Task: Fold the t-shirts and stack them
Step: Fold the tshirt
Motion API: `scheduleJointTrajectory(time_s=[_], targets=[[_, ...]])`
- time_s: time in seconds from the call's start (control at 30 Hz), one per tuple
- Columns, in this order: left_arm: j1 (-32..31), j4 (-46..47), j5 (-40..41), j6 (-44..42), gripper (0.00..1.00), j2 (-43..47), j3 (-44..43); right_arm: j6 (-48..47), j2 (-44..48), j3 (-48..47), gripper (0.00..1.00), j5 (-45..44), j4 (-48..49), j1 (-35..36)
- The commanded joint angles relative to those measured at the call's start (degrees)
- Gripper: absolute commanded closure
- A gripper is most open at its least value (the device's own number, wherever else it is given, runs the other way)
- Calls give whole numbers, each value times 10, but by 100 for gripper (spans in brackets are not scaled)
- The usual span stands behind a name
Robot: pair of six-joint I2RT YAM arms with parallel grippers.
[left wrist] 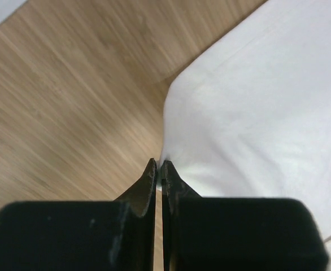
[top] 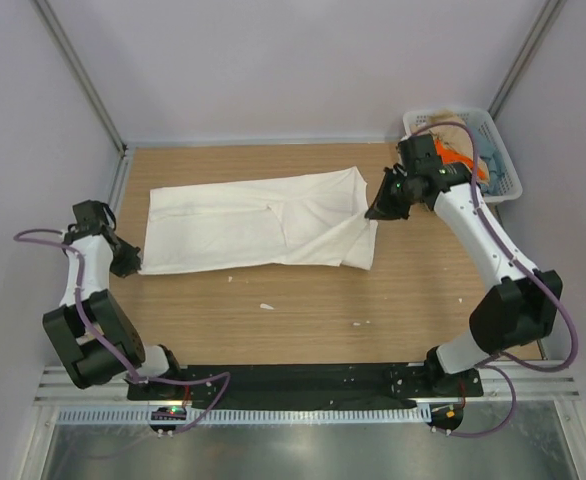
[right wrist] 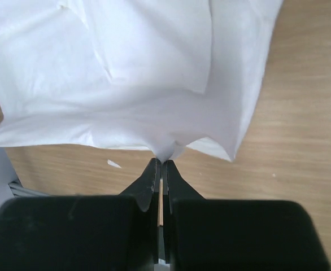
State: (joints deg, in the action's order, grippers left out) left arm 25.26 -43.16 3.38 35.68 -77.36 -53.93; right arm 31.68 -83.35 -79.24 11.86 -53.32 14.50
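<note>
White t-shirt (top: 258,222) lying on wooden table (top: 303,320), seemingly partly folded lengthwise. Left gripper (top: 128,262) pinching its near-left corner, right gripper (top: 381,208) pinching its right edge. Other shirts (top: 453,155) waiting in lattice basket (top: 508,180); stacking not yet begun.

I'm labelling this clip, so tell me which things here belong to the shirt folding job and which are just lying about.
Job: white t-shirt, pinched by left gripper and right gripper; orange shirt in the basket.
Lying about: the basket itself; white scraps on the table.
</note>
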Motion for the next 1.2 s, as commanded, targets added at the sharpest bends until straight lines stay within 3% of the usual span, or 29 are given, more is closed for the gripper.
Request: scheduleJointTrajectory(time_s=[0.0,0.4,0.7,1.17], targets=[[-3,11,-24,-28,100,-30,-56,-16,-61,-93,99,25,28,-2],[-50,4,-70,-32,100,-242,-254,-25,-263,-313,99,25,46,-32],[-58,3,-69,-18,100,-320,-337,-22,-390,-464,99,44,18,-40],[-58,0,-50,-15,100,-385,-409,-6,-442,-505,99,66,49,-58]])
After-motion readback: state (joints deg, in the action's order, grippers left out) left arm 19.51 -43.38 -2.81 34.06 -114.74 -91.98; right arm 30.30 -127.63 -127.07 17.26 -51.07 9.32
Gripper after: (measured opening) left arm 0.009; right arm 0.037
